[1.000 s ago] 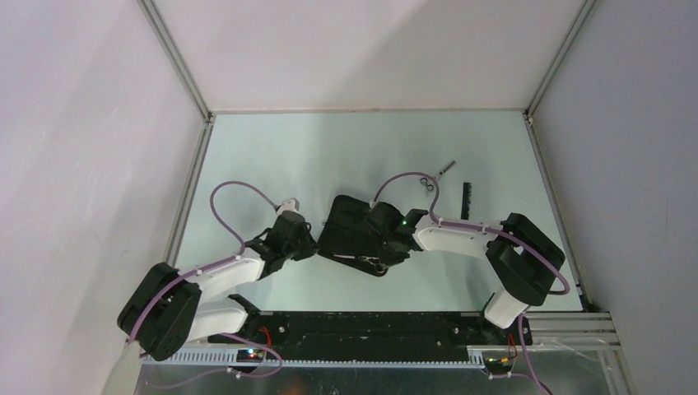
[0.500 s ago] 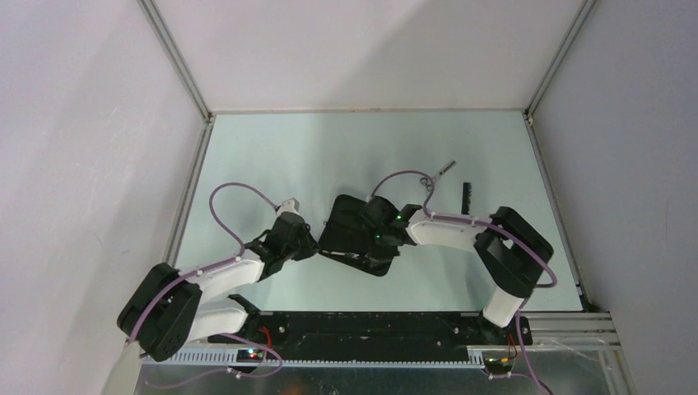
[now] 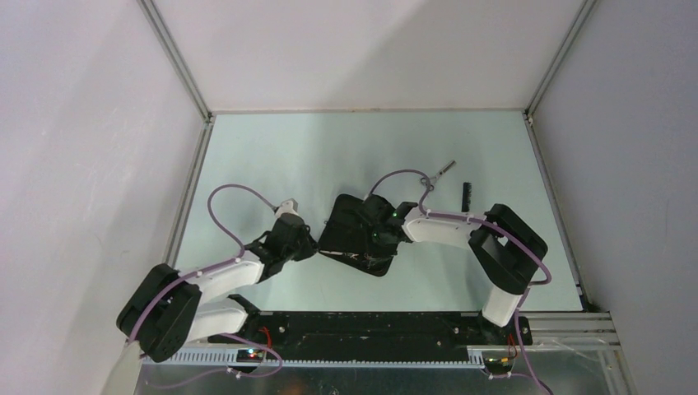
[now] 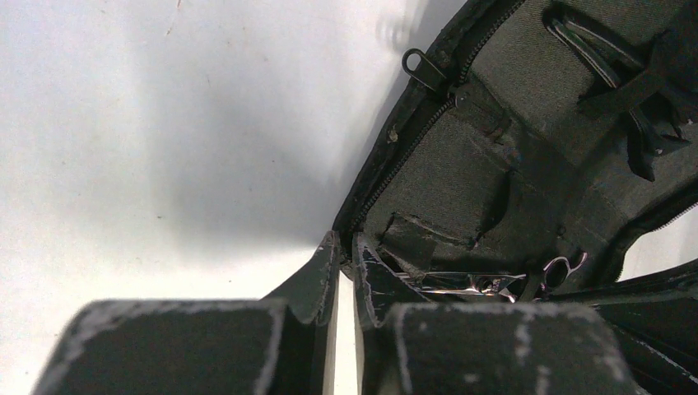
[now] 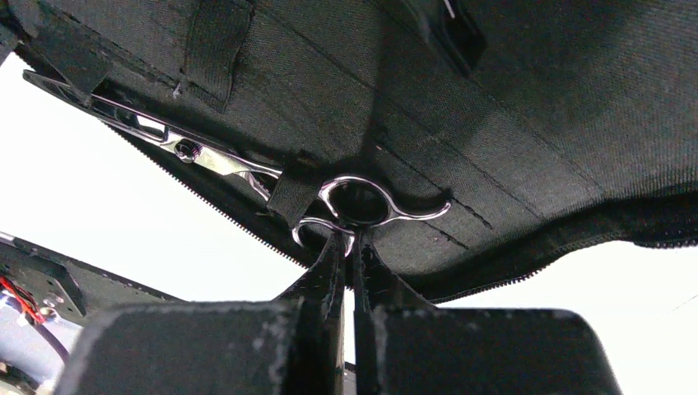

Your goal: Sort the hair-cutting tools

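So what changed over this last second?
The right arm swung left across the open zip case, bringing its shut right pincer to the ring handles of the scissors tucked inside. The left pincer stayed on the case's edge; the loose scissors and comb stayed put.

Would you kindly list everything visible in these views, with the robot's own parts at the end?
Table: one, pale green, beneath everything.
Zip case: one, black, lying open mid-table.
Strapped scissors: one, silver, inside the case under a strap.
Loose scissors: one, silver, on the table beyond the right arm.
Comb: one, black, right of the loose scissors.
Left gripper: one, black, jaws nearly together at the case's rim.
Right gripper: one, black, jaws shut on the strapped scissors' ring.
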Motion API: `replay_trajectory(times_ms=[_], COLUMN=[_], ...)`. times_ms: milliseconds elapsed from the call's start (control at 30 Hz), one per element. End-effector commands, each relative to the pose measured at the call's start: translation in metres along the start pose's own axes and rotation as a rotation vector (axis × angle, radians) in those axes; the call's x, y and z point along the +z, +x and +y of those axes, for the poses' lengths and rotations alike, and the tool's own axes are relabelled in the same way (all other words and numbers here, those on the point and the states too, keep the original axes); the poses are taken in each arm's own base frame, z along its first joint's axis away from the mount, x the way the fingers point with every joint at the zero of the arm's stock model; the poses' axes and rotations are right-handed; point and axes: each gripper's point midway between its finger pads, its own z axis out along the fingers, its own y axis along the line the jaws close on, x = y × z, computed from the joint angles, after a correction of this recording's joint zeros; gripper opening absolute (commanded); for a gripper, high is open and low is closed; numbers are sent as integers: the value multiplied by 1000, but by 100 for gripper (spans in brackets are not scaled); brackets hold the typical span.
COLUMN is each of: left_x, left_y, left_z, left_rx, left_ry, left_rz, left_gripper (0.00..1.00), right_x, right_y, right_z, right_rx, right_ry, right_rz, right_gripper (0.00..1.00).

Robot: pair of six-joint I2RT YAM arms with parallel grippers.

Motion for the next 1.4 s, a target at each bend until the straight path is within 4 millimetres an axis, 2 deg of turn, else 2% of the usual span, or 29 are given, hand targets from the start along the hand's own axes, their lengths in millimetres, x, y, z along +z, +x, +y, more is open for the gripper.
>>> replay_trajectory(times_ms=[0,100,167,233,400,467,567,800,833,933,967,1100,1200,1267,1367], left_x=[-8,-9,-10,-12,-22,-21,-15,11,13,21,22,19,15,13,9], left_y=[40,41,39,32,-13,-24,-28,-30,-32,-21,-16,0,9,14,19], left_z=[23,28,28,26,2,-3,-3,7,5,9,12,27,34,37,38], left_rx=[-15,-25,-27,-25,-6,28,75,108,114,113,104,62,22,-8,-30], left_ry=[-72,-93,-98,-98,-45,-39,-72,-136,-135,-149,-157,-212,-233,-238,-235], left_rz=[134,130,126,109,11,4,51,127,130,186,204,243,255,261,265], left_gripper=[10,10,14,24,62,72,76,65,60,51,44,19,7,2,0], right_x=[-4,-11,-10,-8,-3,-2,-2,-2,-2,-2,-4,-9,-11,-15,-16], right_y=[-27,-27,-24,-21,-17,-18,-20,-20,-20,-19,-19,-19,-15,-12,-7], right_z=[28,19,17,17,16,14,10,4,4,-3,-3,-20,-32,-36,-41], right_rx=[67,84,70,44,-27,-37,-46,-57,-56,-46,-38,33,101,128,148], right_ry=[-99,-87,-84,-85,-71,-57,-39,-16,-15,5,5,52,80,83,96], right_rz=[-150,-176,-176,-169,-172,-175,-191,-209,-210,-214,-220,-238,-240,-246,-246], right_gripper=[0,0,0,0,0,0,0,0,0,0,0,0,0,0,0])
